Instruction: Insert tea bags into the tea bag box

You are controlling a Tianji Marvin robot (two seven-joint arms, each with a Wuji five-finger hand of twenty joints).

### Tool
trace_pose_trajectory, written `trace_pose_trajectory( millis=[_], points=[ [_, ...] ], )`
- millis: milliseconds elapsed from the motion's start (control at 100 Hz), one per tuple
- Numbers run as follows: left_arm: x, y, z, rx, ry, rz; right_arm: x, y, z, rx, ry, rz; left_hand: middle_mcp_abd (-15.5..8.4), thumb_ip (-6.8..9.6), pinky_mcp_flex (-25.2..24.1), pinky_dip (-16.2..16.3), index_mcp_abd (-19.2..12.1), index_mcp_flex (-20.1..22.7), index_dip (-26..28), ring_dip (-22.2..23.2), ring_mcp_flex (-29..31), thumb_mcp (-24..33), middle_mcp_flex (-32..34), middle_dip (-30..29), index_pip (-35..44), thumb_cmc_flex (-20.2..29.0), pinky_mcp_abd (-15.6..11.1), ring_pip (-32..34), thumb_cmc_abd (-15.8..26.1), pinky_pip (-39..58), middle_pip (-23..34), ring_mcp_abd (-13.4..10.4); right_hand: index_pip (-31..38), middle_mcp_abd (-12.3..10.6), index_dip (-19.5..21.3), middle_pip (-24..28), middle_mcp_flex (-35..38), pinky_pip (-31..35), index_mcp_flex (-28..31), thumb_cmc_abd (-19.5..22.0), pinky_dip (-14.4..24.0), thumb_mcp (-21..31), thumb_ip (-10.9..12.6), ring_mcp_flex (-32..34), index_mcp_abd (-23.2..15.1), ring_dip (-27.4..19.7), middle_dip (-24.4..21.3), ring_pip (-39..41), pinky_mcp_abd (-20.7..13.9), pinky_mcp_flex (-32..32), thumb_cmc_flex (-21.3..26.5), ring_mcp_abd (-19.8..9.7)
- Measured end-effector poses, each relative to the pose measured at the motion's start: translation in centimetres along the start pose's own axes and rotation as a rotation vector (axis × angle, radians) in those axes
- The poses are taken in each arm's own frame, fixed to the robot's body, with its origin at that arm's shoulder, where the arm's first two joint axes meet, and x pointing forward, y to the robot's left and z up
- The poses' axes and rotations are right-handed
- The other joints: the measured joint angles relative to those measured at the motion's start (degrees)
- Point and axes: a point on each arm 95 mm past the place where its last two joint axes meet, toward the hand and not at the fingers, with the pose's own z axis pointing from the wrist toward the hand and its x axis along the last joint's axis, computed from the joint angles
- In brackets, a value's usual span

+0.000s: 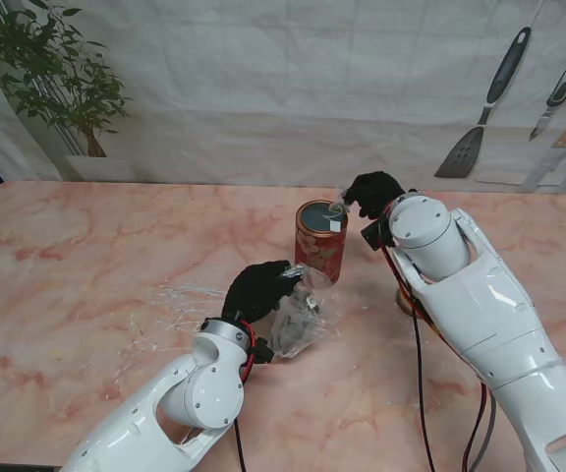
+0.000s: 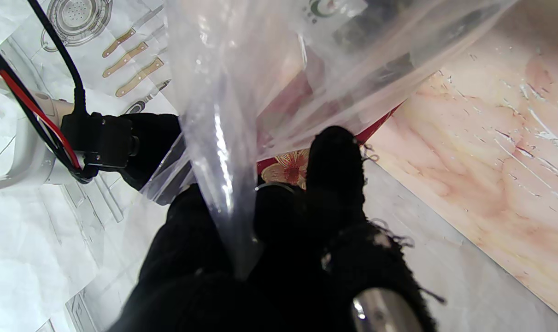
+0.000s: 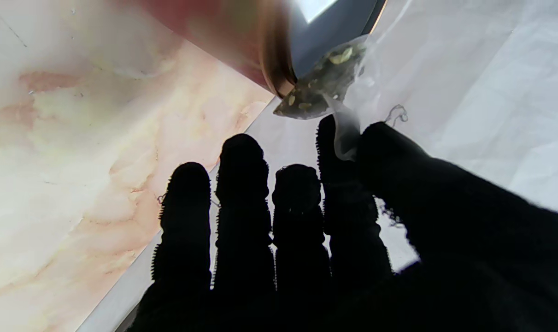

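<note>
Right hand (image 3: pixel 334 221) pinches a tea bag (image 3: pixel 322 85) at the tea bag box (image 1: pixel 320 239) rim; left hand (image 1: pixel 256 291) grips the plastic bag (image 1: pixel 300 315). Centre over the opening, then release.

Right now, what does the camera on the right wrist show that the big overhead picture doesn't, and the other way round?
Only the right wrist view shows the tea bag up close, dried leaves visible inside, pinched by the right hand at the red tin's rim. Only the stand's view shows the left hand holding a clear plastic bag, plus the plant and hanging utensils. Both show tin, right hand and marble table.
</note>
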Motion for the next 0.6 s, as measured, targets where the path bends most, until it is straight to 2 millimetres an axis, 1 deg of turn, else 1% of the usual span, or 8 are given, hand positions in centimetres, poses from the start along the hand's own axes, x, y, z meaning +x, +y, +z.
trace_pose_trajectory(
  millis=[270,600],
  points=[
    [-0.1,0.0,0.0,-0.003,-0.004,-0.002,0.0,-0.4,0.6,-0.004,-0.003,0.003,0.0,0.00,0.0,0.0,0.0,0.0,0.0,0.0,0.0,0.0,0.0,0.0,0.0,0.0,0.0,0.0,0.0,0.0,0.0,0.0,0.0,0.0,0.0,0.0,0.6,0.0,0.0,0.0,0.0,0.0,0.0,0.7,0.0,0.0,0.0,0.0,0.0,0.2,0.0,0.0],
    [-0.4,-0.1,0.1,-0.004,-0.010,-0.008,1.1,-0.6,1.6,-0.017,0.002,0.018,0.0,0.00,0.0,0.0,0.0,0.0,0.0,0.0,0.0,0.0,0.0,0.0,0.0,0.0,0.0,0.0,0.0,0.0,0.0,0.0,0.0,-0.1,0.0,0.0,0.6,0.0,0.0,0.0,0.0,0.0,0.0,0.7,0.0,0.0,0.0,0.0,0.0,0.4,0.0,0.0]
  ],
)
